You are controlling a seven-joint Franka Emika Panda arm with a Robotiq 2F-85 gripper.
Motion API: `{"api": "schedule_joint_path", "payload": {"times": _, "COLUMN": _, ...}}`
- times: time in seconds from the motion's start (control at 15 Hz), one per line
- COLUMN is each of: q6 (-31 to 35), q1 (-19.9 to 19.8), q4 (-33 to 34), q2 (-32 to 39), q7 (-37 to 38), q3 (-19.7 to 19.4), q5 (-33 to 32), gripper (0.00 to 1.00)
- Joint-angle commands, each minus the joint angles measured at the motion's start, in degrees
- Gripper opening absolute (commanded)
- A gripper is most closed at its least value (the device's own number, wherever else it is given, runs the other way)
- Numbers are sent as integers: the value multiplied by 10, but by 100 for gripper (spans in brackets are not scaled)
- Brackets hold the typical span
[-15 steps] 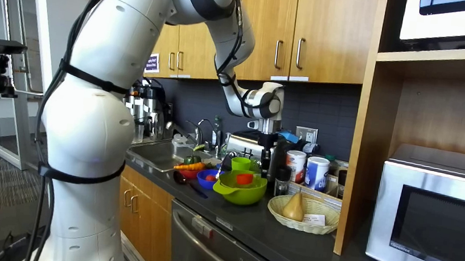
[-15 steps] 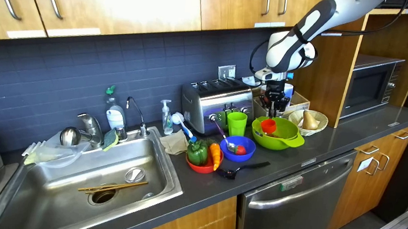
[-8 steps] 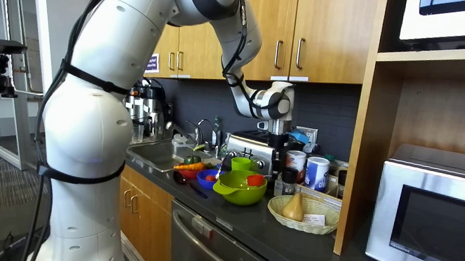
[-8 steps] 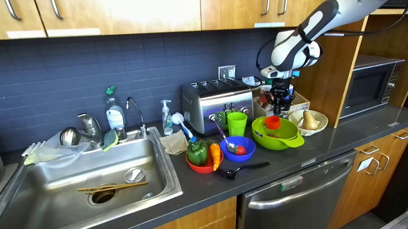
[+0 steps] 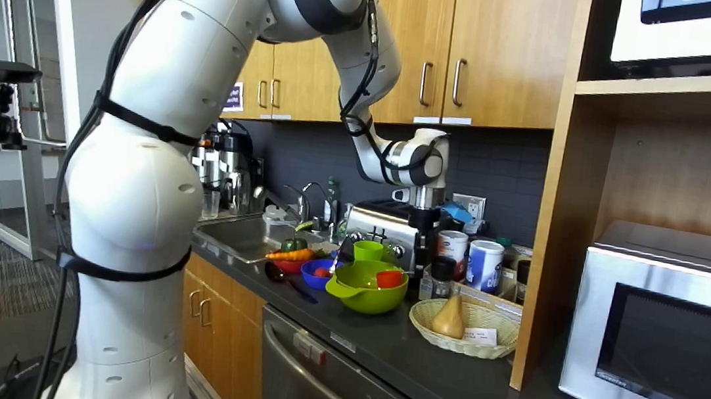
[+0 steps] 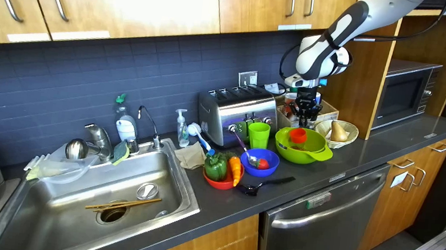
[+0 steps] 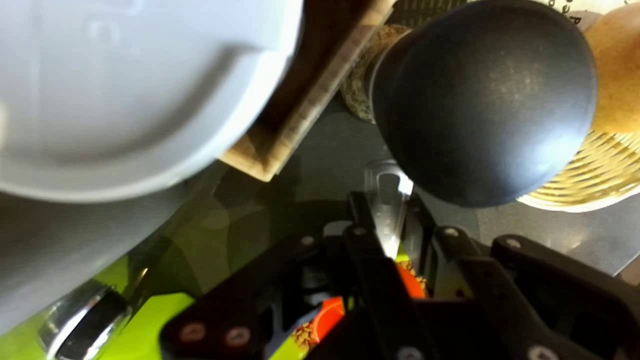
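Countertop (image 6: 354,161) stretches dark beneath wooden cabinets (image 6: 136,0); fingers (image 7: 366,245) grip a red cup (image 6: 298,136).

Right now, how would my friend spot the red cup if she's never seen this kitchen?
From the steel sink, follow the counter past the silver toaster to the big lime-green bowl. The red cup is just below the black gripper, over or inside that bowl. It's smaller than the red bowl with the carrot.

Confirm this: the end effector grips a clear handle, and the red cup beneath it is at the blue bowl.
Wrong bowl: the red cup beneath is at the green bowl, as both exterior views show. The end effector does grip a clear handle.
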Motion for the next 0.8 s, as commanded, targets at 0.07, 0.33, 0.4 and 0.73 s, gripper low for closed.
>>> {"api": "schedule_joint_path", "payload": {"times": 0.07, "q6": 12, "q1": 8, "q4": -3, "q2": -2, "q7": 8, "q3": -5, "q5": -17, "gripper": 5}}
{"api": "schedule_joint_path", "payload": {"times": 0.33, "q6": 29, "q1": 15, "q4": -14, "q2": -11, "q7": 18, "q3": -11, "q5": -44, "gripper": 5}}
{"api": "schedule_joint_path", "payload": {"times": 0.4, "q6": 34, "q1": 15, "q4": -15, "q2": -12, "q7": 20, "q3": -11, "q5": -50, "gripper": 5}}
{"api": "schedule_joint_path", "payload": {"times": 0.73, "q6": 55, "q1": 14, "q4": -25, "q2": -15, "q7": 23, "q3": -10, "q5": -67, "gripper": 5}}
